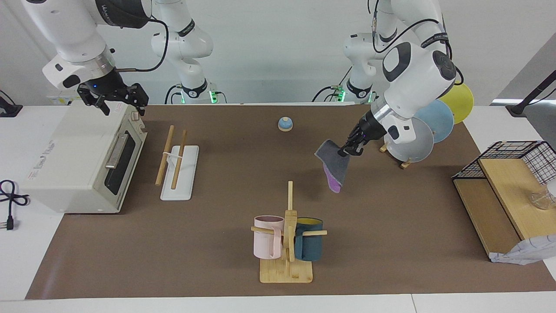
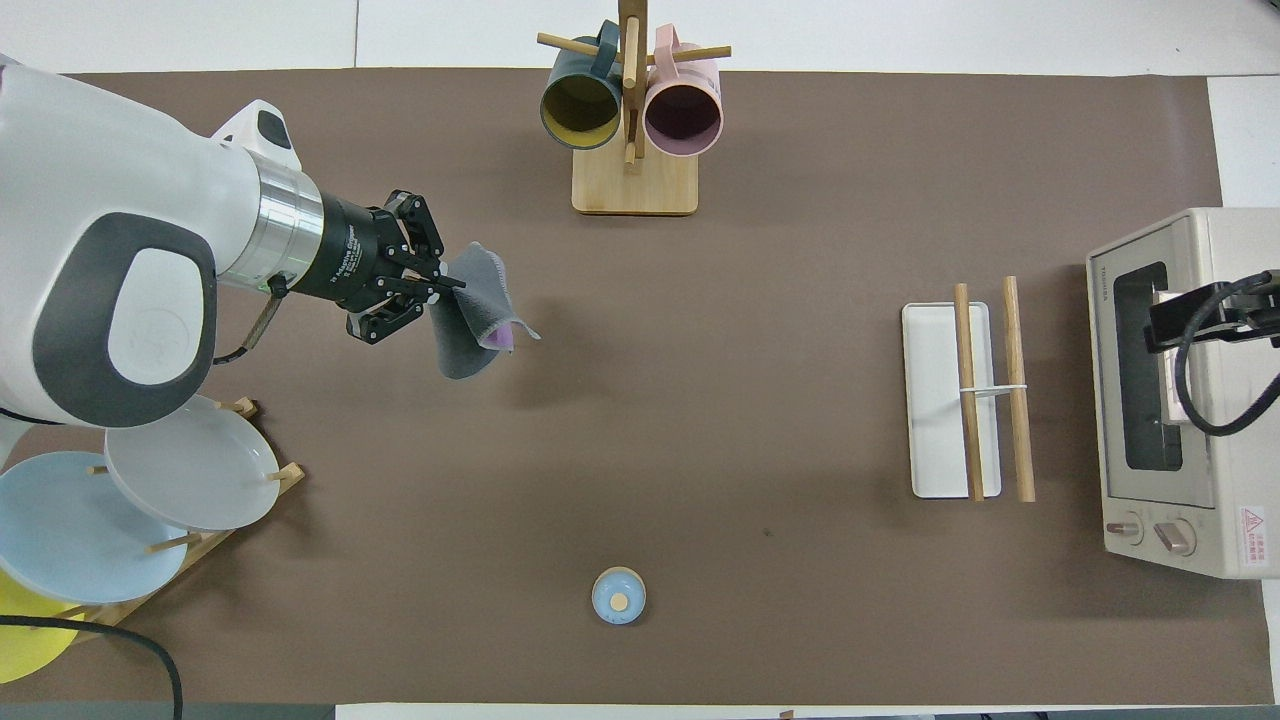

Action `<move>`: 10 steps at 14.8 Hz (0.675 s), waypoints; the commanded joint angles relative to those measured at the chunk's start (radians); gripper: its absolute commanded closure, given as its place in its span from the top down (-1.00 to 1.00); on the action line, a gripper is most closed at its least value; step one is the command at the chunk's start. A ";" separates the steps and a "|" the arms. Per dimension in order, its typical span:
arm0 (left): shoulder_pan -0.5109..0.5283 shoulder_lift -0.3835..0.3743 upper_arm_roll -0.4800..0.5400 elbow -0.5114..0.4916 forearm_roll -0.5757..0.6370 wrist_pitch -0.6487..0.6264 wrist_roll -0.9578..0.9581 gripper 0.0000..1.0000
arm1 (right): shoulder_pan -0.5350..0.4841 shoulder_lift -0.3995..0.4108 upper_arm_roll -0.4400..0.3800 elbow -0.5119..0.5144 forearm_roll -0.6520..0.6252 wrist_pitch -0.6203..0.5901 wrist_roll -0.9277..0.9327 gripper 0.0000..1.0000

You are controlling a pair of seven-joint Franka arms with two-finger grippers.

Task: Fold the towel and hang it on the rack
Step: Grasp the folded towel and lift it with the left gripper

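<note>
My left gripper point(image 1: 349, 149) point(image 2: 447, 290) is shut on the towel point(image 1: 333, 167) point(image 2: 470, 318), a folded cloth with dark grey outside and purple showing at its lower tip. The towel hangs clear above the brown mat toward the left arm's end of the table. The rack point(image 1: 173, 156) point(image 2: 990, 390), two light-wood rods over a white base, stands toward the right arm's end, beside the toaster oven. My right gripper point(image 1: 114, 99) point(image 2: 1215, 318) waits raised over the toaster oven.
A toaster oven point(image 1: 82, 156) point(image 2: 1180, 390) stands at the right arm's end. A wooden mug tree point(image 1: 288, 234) point(image 2: 630, 110) with two mugs stands farther from the robots. A small blue bell point(image 1: 285, 124) point(image 2: 619, 595) sits near the robots. A plate stand point(image 1: 428, 126) point(image 2: 150, 490) and a shelf point(image 1: 504, 191) are at the left arm's end.
</note>
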 commanded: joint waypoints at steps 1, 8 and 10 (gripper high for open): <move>-0.005 -0.076 -0.020 -0.017 -0.087 0.015 -0.148 -1.00 | 0.006 -0.026 0.005 -0.041 0.017 0.007 -0.029 1.00; -0.110 -0.081 -0.082 -0.046 -0.131 0.226 -0.559 -1.00 | 0.001 -0.045 0.000 -0.084 0.337 0.024 0.425 1.00; -0.169 -0.095 -0.080 -0.075 -0.132 0.298 -0.641 -1.00 | 0.013 -0.046 0.002 -0.087 0.382 0.032 0.549 1.00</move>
